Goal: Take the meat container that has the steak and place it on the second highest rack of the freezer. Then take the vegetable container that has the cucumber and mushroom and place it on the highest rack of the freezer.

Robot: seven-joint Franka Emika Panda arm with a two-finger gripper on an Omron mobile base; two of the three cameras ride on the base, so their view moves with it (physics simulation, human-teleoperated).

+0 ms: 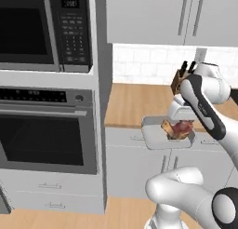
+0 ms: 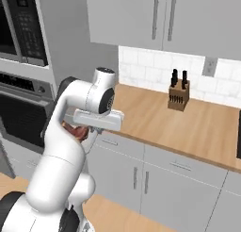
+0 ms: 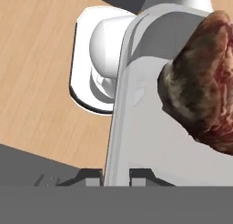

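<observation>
In the left base view the white arm bends down in front of the wooden counter (image 1: 135, 104), and a shallow pale grey meat container (image 1: 155, 137) hangs in the air just off the counter's front edge, above the grey cabinet doors, with a reddish-brown steak (image 1: 179, 129) lying in it; the hand sits directly over the container's right side, a wooden knife block (image 1: 179, 81) stands on the counter behind it, and a built-in black oven (image 1: 46, 130) with a microwave (image 1: 44, 28) above fills the left. In the right base view the container (image 2: 96, 119) is mostly hidden behind the arm, held clear of the counter (image 2: 188, 125), with the steak (image 2: 75, 130) just showing beside the arm, and the knife block (image 2: 179, 95) well apart near the tiled wall. In the hand view the two dark fingers (image 3: 92, 176) are nearly closed, pinching the container's thin rim (image 3: 119, 123) between them; the steak (image 3: 202, 86) lies inside at the right.
</observation>
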